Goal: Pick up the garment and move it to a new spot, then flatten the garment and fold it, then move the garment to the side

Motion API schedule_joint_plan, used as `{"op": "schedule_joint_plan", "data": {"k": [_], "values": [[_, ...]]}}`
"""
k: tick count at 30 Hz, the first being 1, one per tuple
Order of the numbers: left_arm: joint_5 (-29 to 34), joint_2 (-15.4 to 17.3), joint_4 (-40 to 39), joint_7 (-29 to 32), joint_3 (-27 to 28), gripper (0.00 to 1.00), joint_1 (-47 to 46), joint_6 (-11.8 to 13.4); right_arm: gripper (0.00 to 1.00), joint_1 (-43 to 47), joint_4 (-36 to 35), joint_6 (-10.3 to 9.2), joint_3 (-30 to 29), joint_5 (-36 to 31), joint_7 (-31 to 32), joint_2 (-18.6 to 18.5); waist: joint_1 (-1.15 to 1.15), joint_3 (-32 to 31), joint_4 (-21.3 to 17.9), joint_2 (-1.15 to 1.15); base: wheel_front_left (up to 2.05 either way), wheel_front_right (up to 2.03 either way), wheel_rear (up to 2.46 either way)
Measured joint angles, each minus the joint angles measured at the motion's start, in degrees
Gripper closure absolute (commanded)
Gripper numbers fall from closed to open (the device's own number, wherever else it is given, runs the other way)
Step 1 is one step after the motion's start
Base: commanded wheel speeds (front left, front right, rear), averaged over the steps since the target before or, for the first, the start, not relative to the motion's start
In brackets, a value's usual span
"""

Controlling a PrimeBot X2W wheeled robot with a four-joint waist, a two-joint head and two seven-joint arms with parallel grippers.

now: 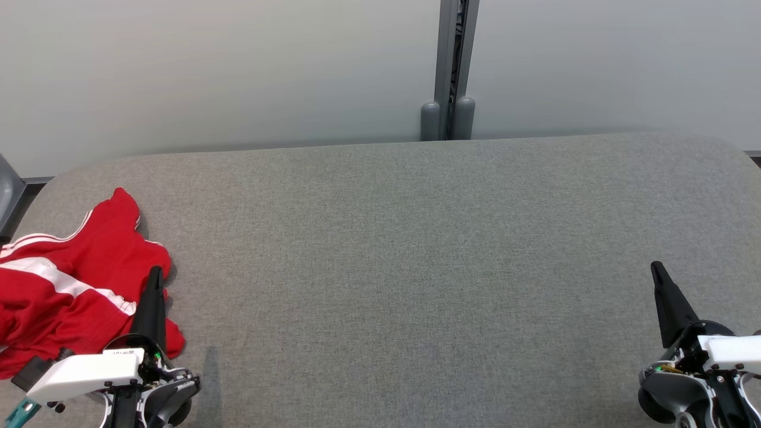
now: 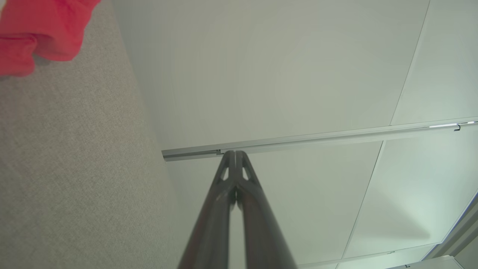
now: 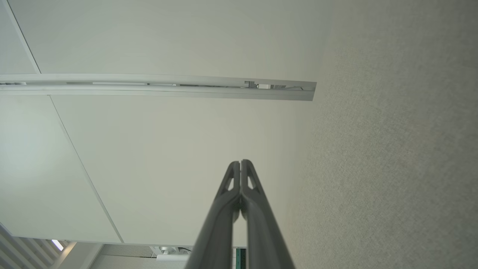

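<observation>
A crumpled red garment [image 1: 65,279] with white stripes lies at the left edge of the grey fabric table [image 1: 416,249]; a corner of the garment [image 2: 41,30] shows at the top left of the left wrist view. My left gripper [image 1: 156,272] stands at the lower left, shut and empty, its tips over the garment's right edge as the head sees it. The left gripper [image 2: 236,152] points at the pale wall with both fingers pressed together. At the lower right, my right gripper [image 1: 656,266] is shut and empty, far from the garment. The right gripper [image 3: 240,161] also points toward the wall.
A pale partition wall [image 1: 238,71] runs behind the table, with a grey metal post [image 1: 449,71] at its middle. A grey object [image 1: 9,190] sits off the table's far left corner. The table's rounded back corners lie left and right.
</observation>
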Motion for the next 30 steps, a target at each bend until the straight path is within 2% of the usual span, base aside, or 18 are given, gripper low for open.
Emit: {"op": "schedule_joint_plan", "data": {"k": [30], "values": [[0.0, 0.0, 0.0, 0.0, 0.0, 1.00, 0.0, 0.0, 1.00, 0.0, 0.0, 0.00, 0.0, 0.0, 0.0, 0.0, 0.00, 0.0, 0.0, 0.00, 0.00, 0.00, 0.00]]}}
